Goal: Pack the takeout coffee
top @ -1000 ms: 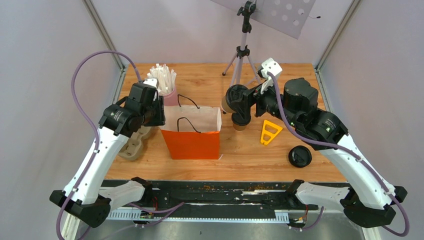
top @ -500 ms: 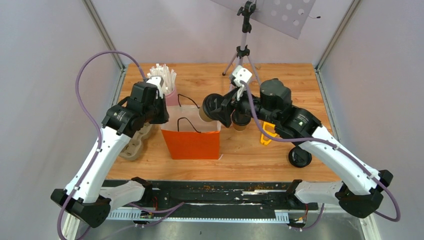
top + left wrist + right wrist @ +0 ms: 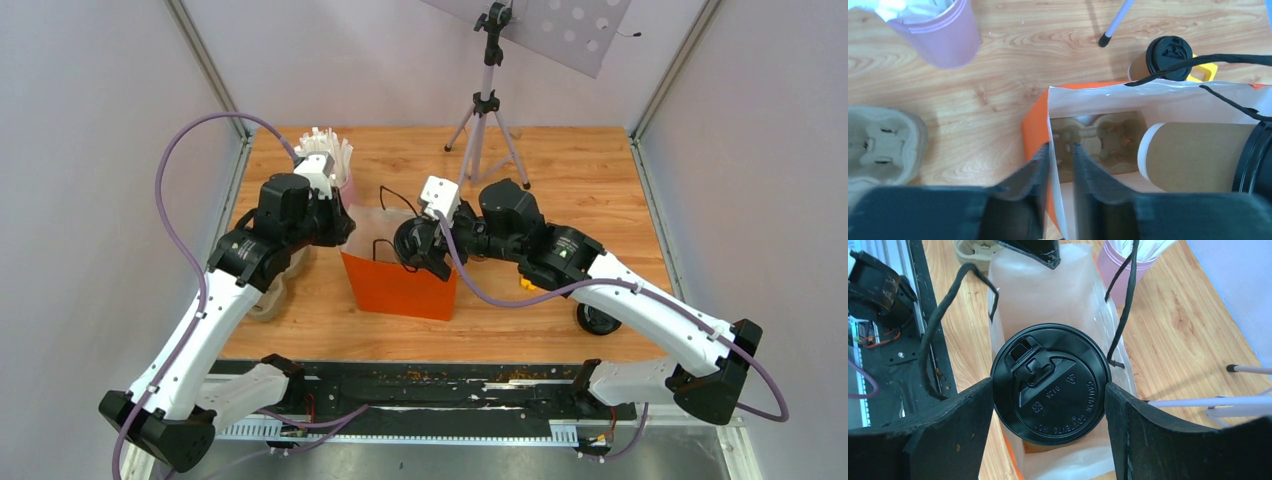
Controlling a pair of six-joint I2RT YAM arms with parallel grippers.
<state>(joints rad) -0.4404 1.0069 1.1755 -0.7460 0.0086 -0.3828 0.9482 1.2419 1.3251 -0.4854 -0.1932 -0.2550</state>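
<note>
Right now we are working on the bagging step: the takeout coffee (image 3: 1193,150), with its black lid (image 3: 1048,382) pressed on, is hanging in the mouth of the orange paper bag (image 3: 395,290) and is not yet resting on anything we can see. Our right gripper (image 3: 1049,390) is holding it from the lid end, its fingers (image 3: 965,430) standing wide apart and clamping the cup at the lid's rim on both sides. Seen from the left wrist, the cup is leaning, with its base pointing into the bag and its lid toward the arm. So we are judging that the next move is calling for tipping it upright and bringing it straight down into a well of the pulp cup tray (image 3: 1098,140) lying on the bag's floor. That has to happen without snagging the black cord handles (image 3: 1125,305) crossing the opening, and only then should the fingers let go. Our left gripper (image 3: 1061,152) is standing at the bag's side wall, one finger outside against the orange face and one inside, with only a narrow gap between them. Whether they are truly pinching the paper or sitting just short of it we cannot tell. A second lidded cup (image 3: 1168,57) is waiting on the table just beyond the bag.
</note>
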